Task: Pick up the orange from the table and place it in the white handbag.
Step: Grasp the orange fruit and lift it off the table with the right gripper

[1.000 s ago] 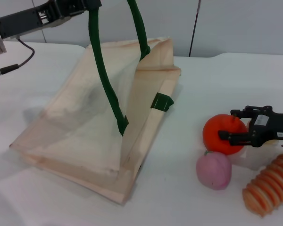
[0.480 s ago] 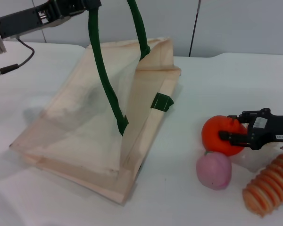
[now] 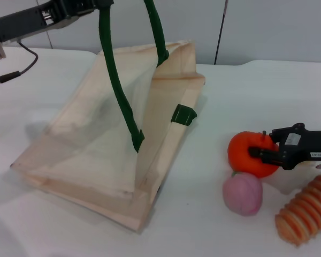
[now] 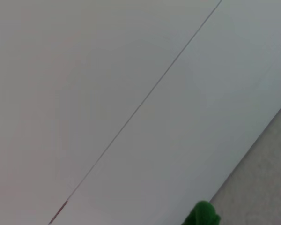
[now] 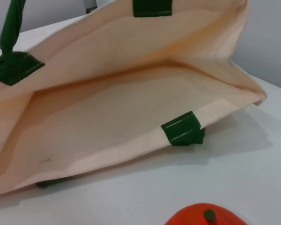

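Orange (image 3: 250,153) on the table (image 3: 246,91), my right gripper (image 3: 263,152) closing on its right side, a pink fruit (image 3: 242,194) touching just below it. White handbag (image 3: 112,134) lies well to the left of the fingers, mouth toward the orange. My left gripper (image 3: 93,5) grips a green handle (image 3: 115,75), holding that mouth open.

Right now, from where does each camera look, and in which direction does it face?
Head: high, facing forward and down at the white handbag, orange, both arms.
Left wrist: near the raised left gripper, facing blank wall; a green handle shows.
Right wrist: low behind the right gripper, facing the open bag; no fingers show.
Shared: head and right wrist see orange and bag.
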Tool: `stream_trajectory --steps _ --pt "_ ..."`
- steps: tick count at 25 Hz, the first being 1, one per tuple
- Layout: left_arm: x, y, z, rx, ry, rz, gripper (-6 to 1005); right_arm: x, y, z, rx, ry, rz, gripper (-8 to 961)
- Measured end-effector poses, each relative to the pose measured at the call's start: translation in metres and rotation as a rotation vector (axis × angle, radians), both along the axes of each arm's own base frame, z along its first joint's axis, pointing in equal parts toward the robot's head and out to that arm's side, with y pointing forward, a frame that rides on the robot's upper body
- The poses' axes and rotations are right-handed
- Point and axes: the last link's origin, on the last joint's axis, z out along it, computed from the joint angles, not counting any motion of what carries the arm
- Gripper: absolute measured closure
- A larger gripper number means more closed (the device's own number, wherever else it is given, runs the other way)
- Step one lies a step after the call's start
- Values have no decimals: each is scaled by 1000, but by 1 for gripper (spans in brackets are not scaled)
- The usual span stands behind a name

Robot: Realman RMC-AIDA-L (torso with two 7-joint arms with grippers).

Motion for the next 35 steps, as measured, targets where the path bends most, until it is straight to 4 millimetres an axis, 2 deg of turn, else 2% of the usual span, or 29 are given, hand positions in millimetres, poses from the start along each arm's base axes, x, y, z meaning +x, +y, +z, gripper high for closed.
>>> stream_trajectory --steps 8,27,35 --pt "-2 -1 1 1 0 5 821 -1 0 1 -5 10 -9 583" --pt "-2 -1 1 0 -1 4 811 -7 -1 3 -21 37 11 770" --pt "-1 -1 1 -3 -4 2 807 -11 -2 8 -20 58 29 802"
